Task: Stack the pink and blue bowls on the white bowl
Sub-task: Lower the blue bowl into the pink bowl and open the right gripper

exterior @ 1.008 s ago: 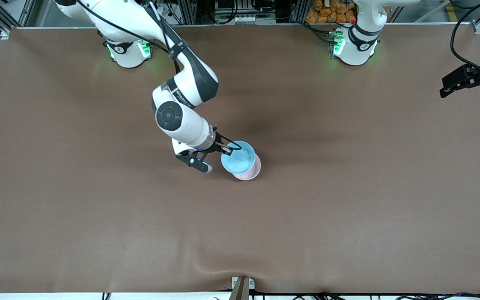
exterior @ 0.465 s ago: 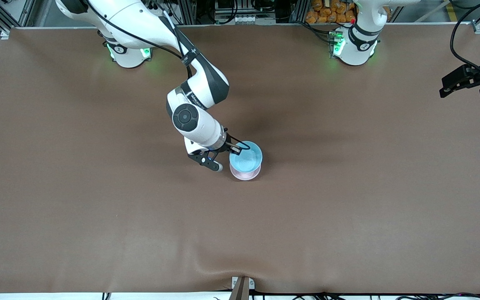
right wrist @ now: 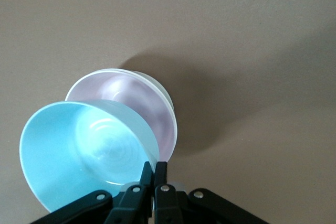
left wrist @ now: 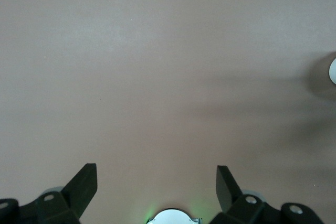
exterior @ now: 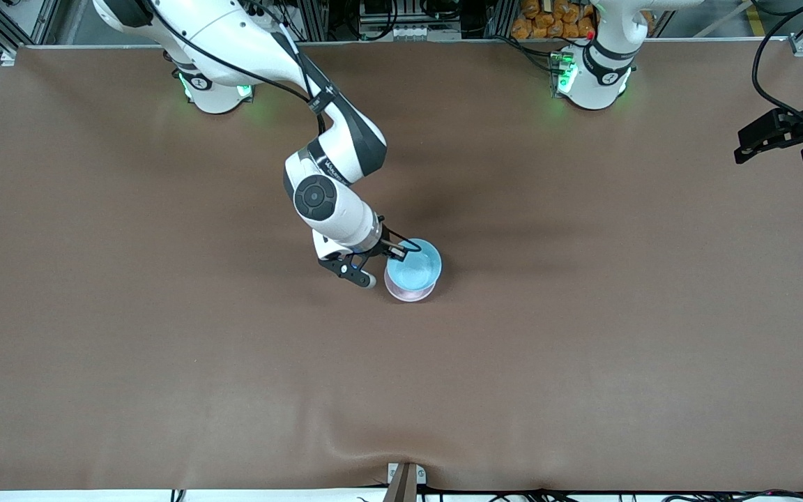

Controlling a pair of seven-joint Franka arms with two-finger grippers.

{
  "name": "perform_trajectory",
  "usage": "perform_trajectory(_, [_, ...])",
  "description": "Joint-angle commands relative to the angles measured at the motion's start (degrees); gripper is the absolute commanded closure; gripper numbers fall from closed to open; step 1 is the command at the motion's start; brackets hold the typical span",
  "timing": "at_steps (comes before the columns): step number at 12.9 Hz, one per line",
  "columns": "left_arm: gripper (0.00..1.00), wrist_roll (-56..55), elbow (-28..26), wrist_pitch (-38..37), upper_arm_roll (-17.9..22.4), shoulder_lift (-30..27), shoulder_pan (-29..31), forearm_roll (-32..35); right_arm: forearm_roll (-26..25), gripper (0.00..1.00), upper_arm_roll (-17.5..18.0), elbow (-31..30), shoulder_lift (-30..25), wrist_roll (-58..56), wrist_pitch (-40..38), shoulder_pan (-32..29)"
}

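Observation:
My right gripper (exterior: 391, 252) is shut on the rim of the light blue bowl (exterior: 414, 268) and holds it tilted just over the pale pink bowl (exterior: 408, 293) in the middle of the table. In the right wrist view the fingertips (right wrist: 147, 167) pinch the blue bowl's (right wrist: 84, 156) wall, and the pink bowl (right wrist: 136, 98) lies partly under it. A thin whitish wall shows beneath the pink bowl: the white bowl (right wrist: 168, 99), with the pink one nested in it. The white bowl is hidden in the front view. My left gripper (exterior: 785, 136) is open and empty, waiting at the left arm's end of the table.
The brown table cover (exterior: 583, 348) is bare around the stack. The arms' bases (exterior: 593, 77) stand along the table's edge farthest from the front camera. A small clamp (exterior: 405, 477) sits at the edge nearest that camera.
My right arm has carried the blue bowl toward the left arm's end and lowered it, so it now sits more squarely over the pink bowl. The left arm has not moved.

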Motion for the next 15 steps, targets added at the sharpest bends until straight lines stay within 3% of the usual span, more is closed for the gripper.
perform_trajectory(1, [0.0,0.6,0.5,-1.0,-0.1,0.1,-0.2,0.1,-0.1,0.96,-0.8,1.6,1.4,0.9,0.5,0.7])
perform_trajectory(4, [0.0,0.5,0.4,-1.0,-0.1,0.1,-0.2,-0.4,-0.3,0.94,-0.8,1.6,1.5,0.6,0.9,0.4])
perform_trajectory(5, [0.0,0.5,0.4,-1.1,-0.1,0.1,-0.2,-0.5,-0.3,0.89,-0.8,1.6,1.5,0.6,0.8,0.3])
perform_trajectory(6, [0.0,0.5,0.4,-1.1,-0.1,0.1,-0.3,-0.4,-0.3,0.6,-0.8,1.6,1.5,0.5,0.8,0.2])
perform_trajectory(7, [0.0,0.5,0.3,-1.2,-0.1,0.2,-0.2,-0.5,-0.4,0.12,-0.8,1.7,1.3,0.5,0.7,0.1])
perform_trajectory(8, [0.0,0.5,0.3,-1.2,-0.1,0.1,-0.3,-0.5,-0.6,0.0,-0.9,1.7,0.8,0.5,0.5,-0.1])
perform_trajectory(11, [0.0,0.5,0.3,-1.2,-0.1,0.2,-0.2,-0.5,-0.5,0.0,-0.9,2.4,-1.4,0.5,-1.0,-2.4])
perform_trajectory(15, [0.0,0.5,0.4,-1.2,-0.1,0.3,-0.3,-0.5,-0.6,0.0,-0.9,2.2,-7.2,-9.5,-12.0,-11.3])
